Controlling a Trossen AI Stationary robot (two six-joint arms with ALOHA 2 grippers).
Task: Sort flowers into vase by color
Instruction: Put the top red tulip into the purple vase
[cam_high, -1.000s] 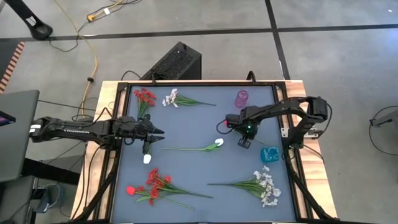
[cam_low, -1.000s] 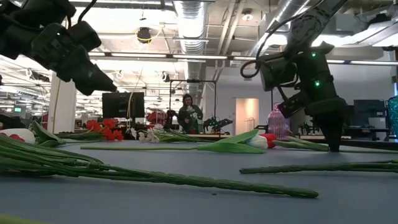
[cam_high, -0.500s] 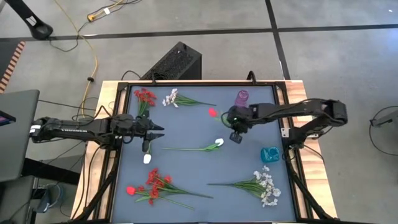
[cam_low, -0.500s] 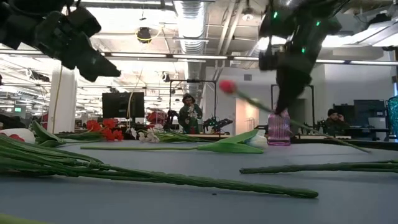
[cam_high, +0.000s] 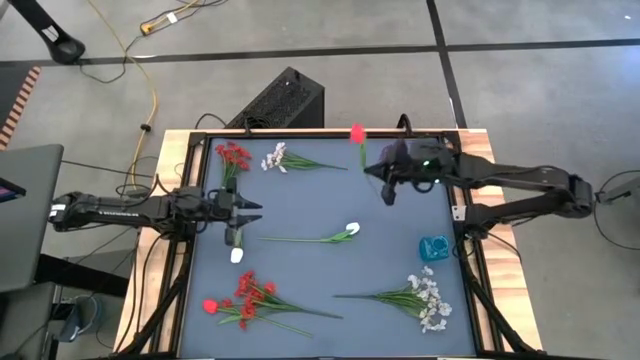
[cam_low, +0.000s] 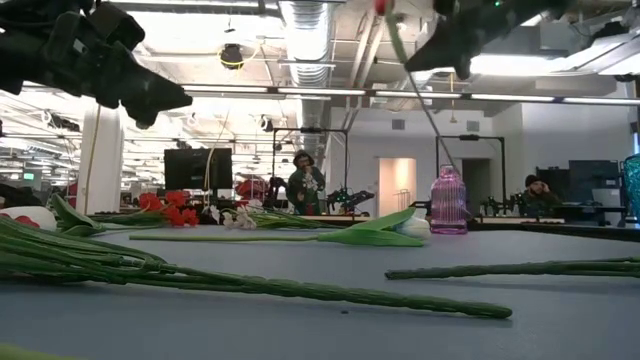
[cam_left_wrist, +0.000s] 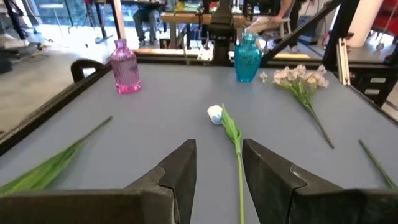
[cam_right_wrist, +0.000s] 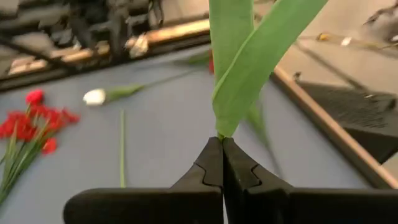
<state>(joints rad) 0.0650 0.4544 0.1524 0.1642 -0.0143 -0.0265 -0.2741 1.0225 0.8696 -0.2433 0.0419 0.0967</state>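
Observation:
My right gripper (cam_high: 374, 170) is raised high over the table's far right and is shut on a red tulip (cam_high: 356, 132). In the low view the tulip's stem (cam_low: 420, 110) slants down toward the pink vase (cam_low: 448, 200). My left gripper (cam_high: 252, 211) hovers open at the table's left with nothing between its fingers (cam_left_wrist: 217, 174). On the mat lie a white tulip (cam_high: 350, 230), a second white tulip (cam_high: 236, 255), red sprays (cam_high: 233, 155), a white spray (cam_high: 275, 158), a red bunch (cam_high: 245, 298) and white sprays (cam_high: 425, 298). The teal vase (cam_high: 433, 248) stands at the right. My right gripper pinches the red tulip's stem at the base of its green leaves (cam_right_wrist: 224, 124) between its two shut fingertips. The fingers come from the table's right, slanting a little downward, across the stem. The tulip is lifted clear and stands steeply, head (cam_low: 381, 5) up and stem end hanging.
My right arm covers the pink vase in the high view; the left wrist view shows it (cam_left_wrist: 124, 67) standing beside the teal vase (cam_left_wrist: 247, 58). A raised dark frame (cam_high: 300, 137) borders the mat. People sit in the room beyond the table (cam_low: 303, 180).
My right gripper has risen from the mat toward the far edge and tipped from pointing down to nearly level, staying shut. The red tulip has been lifted clear and swung from lying flat to standing steeply, head up. My left gripper has tipped up slightly.

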